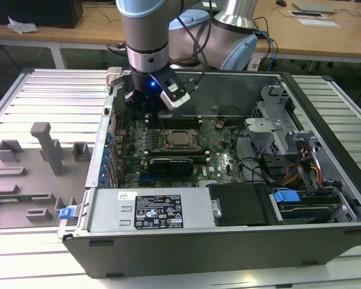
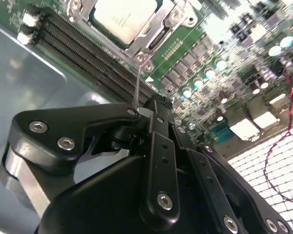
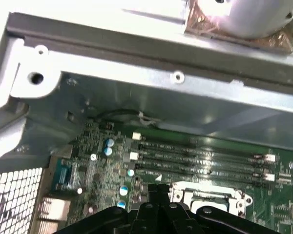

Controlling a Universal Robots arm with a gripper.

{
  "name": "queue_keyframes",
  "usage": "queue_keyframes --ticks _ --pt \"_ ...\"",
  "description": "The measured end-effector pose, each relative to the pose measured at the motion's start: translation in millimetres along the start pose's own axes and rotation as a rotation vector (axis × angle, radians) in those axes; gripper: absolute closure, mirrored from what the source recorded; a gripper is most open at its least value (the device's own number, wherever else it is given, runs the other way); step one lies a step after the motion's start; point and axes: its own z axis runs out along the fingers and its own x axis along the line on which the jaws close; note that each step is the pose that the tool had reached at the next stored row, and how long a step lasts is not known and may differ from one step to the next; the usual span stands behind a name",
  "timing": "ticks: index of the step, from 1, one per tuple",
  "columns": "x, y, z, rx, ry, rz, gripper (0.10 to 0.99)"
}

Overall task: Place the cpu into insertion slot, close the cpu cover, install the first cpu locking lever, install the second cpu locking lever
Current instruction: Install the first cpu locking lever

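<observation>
Second wrist view: gripper (image 2: pixel 154 105) fingers pressed together, narrow. Thin lever (image 2: pixel 137 83) rises from the socket corner to the fingertips; pinched or only touching, cannot tell. Chip (image 2: pixel 121 14) sits in socket (image 1: pixel 166 138), cover plate (image 2: pixel 155 30) down over its edges. Exterior view: gripper hangs just far of the socket, toward the exterior view's left, above green board (image 1: pixel 222 159) inside open computer case (image 1: pixel 325 241).

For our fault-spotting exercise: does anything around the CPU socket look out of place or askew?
A thin locking lever stands upright at a corner of the cpu cover instead of lying flat and latched; its free end is at the gripper. The cpu lies flat under the cover; nothing else stands out.
</observation>
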Motion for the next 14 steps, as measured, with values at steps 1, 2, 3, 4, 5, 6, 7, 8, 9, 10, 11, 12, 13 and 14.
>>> queue_keyframes --ticks 1,2,3,4,5,6,7,8,9,10,11,12,13,14 --pt "0.1 0.1 0.1 -0.007 -0.0015 0.0 0.98" --pt "0.1 0.0 0.1 -0.007 -0.0015 0.001 0.98" --pt "-0.5 -0.1 0.2 -0.007 -0.0013 0.0 0.98" --pt "-2.1 -0.3 0.3 -0.007 -0.0015 0.0 0.98" --pt "-5.2 -0.9 0.6 -0.007 -0.0015 0.001 0.98" --pt "-7.4 -1.2 0.8 -0.007 -0.0015 0.0 0.98" --pt "-9.7 -1.6 0.9 -0.007 -0.0014 0.0 0.98" --pt "-13.9 -2.4 1.3 -0.007 -0.0014 0.0 0.98" --pt "-18.3 -3.1 1.7 -0.007 -0.0015 0.0 0.98" --pt "-21.3 -3.6 2.0 -0.007 -0.0015 0.0 0.98" --pt "-25.3 -4.4 2.4 -0.007 -0.0015 0.0 0.98" --pt "-28.0 -4.9 2.6 -0.007 -0.0015 0.0 0.98" --pt "-31.1 -5.4 2.9 -0.007 -0.0015 0.001 0.98" --pt "-33.8 -5.9 3.1 -0.007 -0.0015 0.0 0.98"
